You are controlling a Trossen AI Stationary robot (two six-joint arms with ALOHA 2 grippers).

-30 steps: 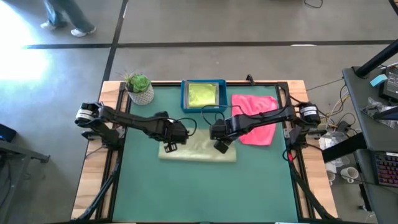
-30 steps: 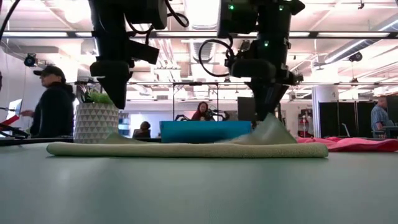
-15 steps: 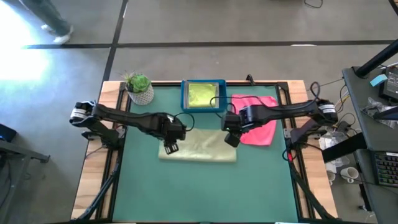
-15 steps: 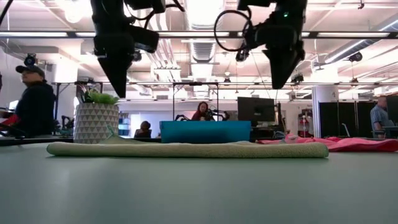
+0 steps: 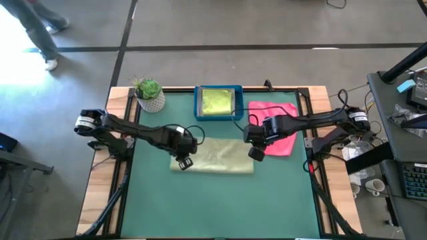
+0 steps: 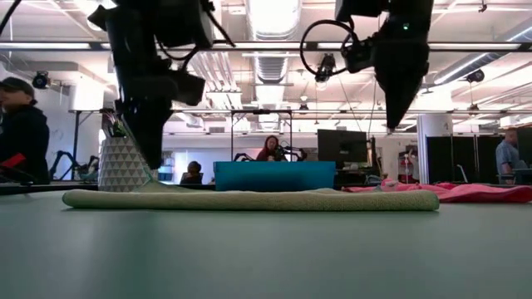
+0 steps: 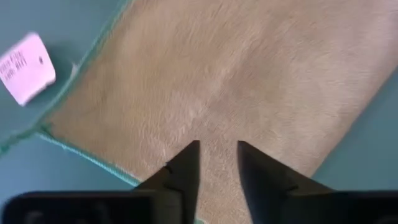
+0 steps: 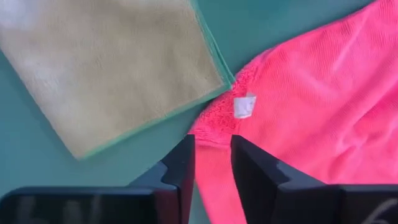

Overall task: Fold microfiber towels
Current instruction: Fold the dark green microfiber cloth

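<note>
A pale sage green towel (image 5: 212, 158) is laid flat at the middle of the desk (image 5: 220, 207), folded into a long, low rectangle. A hot pink towel (image 5: 279, 127) is spread loosely just beside its right end, not yet folded. A lime green towel (image 5: 216, 102) is seen lying in the blue tray (image 5: 198, 101) at the back edge of the desk, with a potted plant (image 5: 149, 94) to the tray's left. A grey towel can be made out under the lime green one. The task is judged to be partway done: one towel folded, possibly needing another fold, and the pink one untouched.

The left gripper (image 5: 184, 160) is lowered over the left end of the sage towel, close to or touching the cloth; its jaws are held narrowly apart and nothing is gripped between them. The right gripper (image 5: 257, 153) is raised above the spot where the sage towel's right corner meets the pink towel's edge; its jaws are likewise narrowly parted and empty.
</note>
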